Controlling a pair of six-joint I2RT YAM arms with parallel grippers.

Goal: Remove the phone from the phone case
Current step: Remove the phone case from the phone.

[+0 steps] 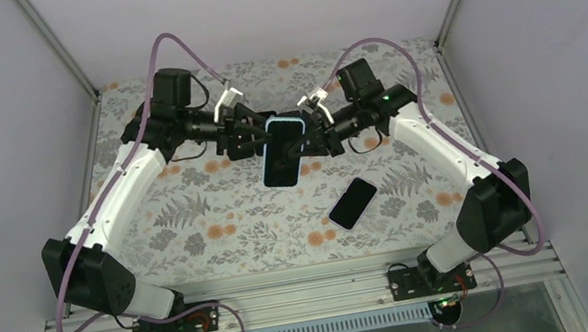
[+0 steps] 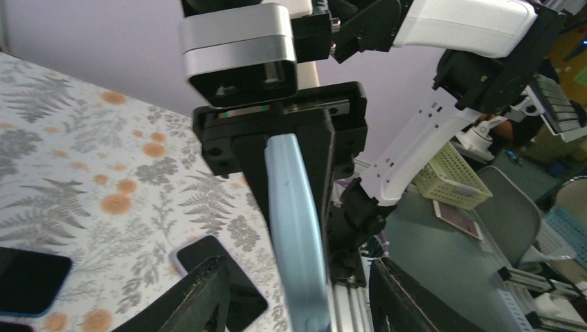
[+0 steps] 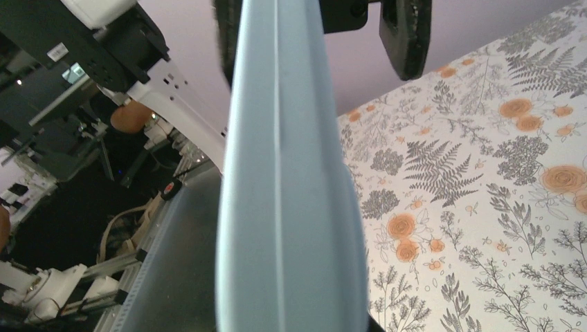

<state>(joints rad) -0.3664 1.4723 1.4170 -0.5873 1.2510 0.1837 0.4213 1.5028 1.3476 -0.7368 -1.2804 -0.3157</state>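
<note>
The right gripper (image 1: 308, 133) pinched the phone case (image 1: 283, 164) aloft at three o'clock, apparently bracing it while the left gripper (image 1: 257, 140), spread, straddled its nine o'clock edge.

Light-blue phone case (image 1: 282, 152), dark face upward, suspended tilted above the table (image 1: 219, 224). Black phone (image 1: 353, 203) lies flat nearby, apart.

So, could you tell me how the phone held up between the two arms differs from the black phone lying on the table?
The held phone hangs in the air, clamped by the right gripper; the black phone lies flat on the floral cloth, untouched. The held phone wears a light blue case; from above, the black phone shows no such rim. Both show dark screens from above.
</note>
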